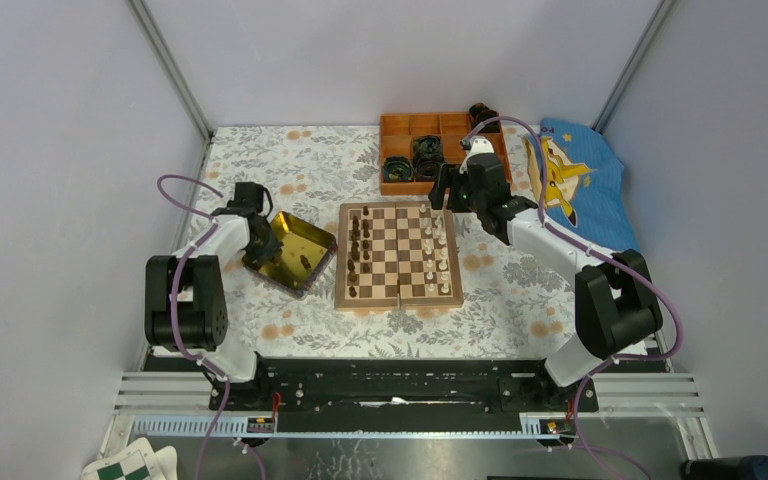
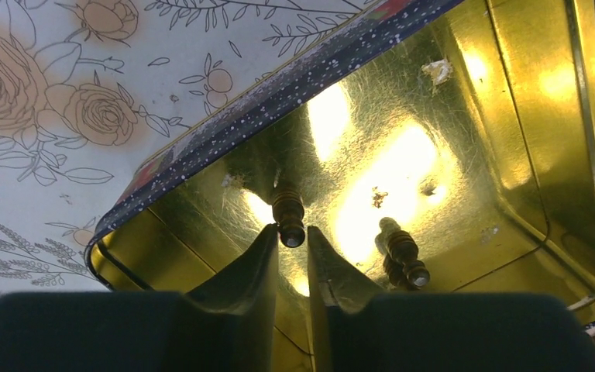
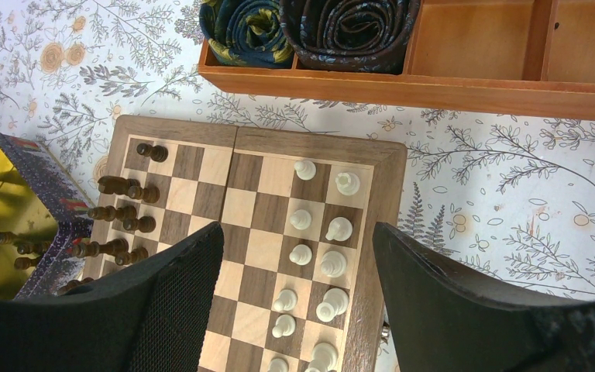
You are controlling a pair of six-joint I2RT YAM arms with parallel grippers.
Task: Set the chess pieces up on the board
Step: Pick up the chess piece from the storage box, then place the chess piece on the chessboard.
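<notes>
Board [image 1: 398, 255] mostly set, cream pieces [image 3: 331, 263] ranked; two dark pieces [image 2: 403, 252] remain in gold tray [image 2: 511, 116], centre-left. Left hand [image 2: 292, 236] closes on one; right hand [image 3: 296, 232] spread, empty.

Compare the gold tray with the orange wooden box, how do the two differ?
The gold tray is shiny, with one open well; the orange box is wood split into compartments. The tray holds dark chess pieces; the box holds dark coiled rolls. The tray sits askew left of the board; the box sits square beyond it. Both are open-topped, on the floral cloth.
</notes>
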